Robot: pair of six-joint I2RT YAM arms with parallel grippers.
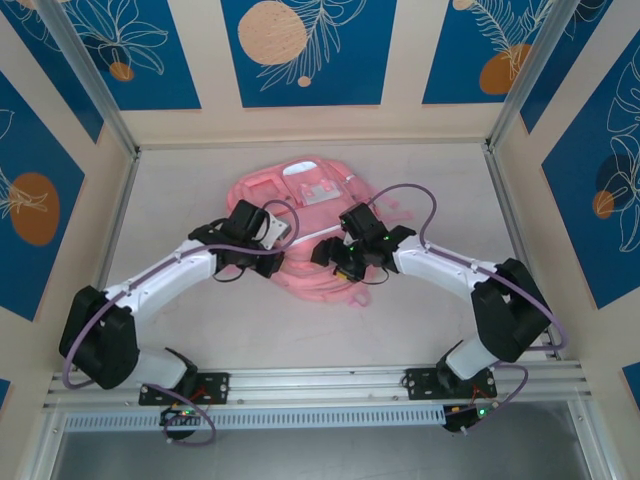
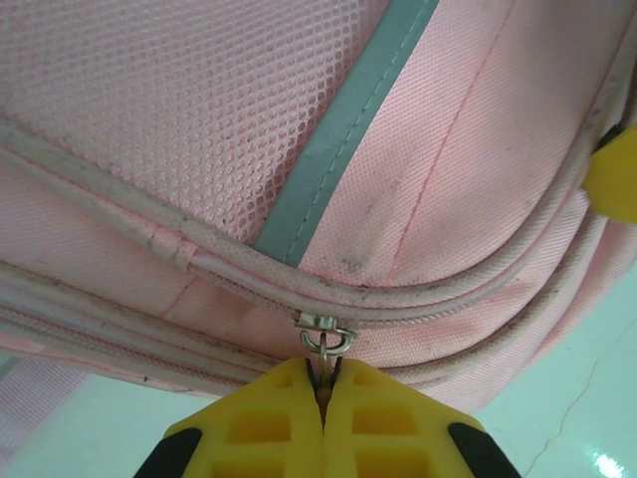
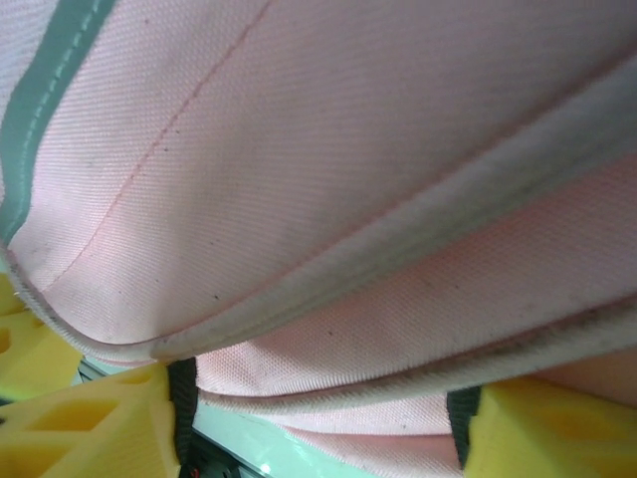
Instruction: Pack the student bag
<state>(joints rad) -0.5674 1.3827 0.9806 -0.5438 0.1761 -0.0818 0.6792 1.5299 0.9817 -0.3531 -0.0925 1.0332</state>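
The student bag, a soft pink backpack with a white patch on top, lies flat mid-table. My left gripper is at its near edge, and the wrist view shows the yellow jaws of the left gripper shut on the small metal zipper pull of the student bag. My right gripper is at the same edge, just to the right. Its jaws stand wide apart in the right wrist view, where the right gripper has folds of the student bag lying between the fingers.
The pale table has bare room in front of the bag and to both sides. Metal frame posts and patterned blue walls close it in. A rail runs along the near edge by the arm bases.
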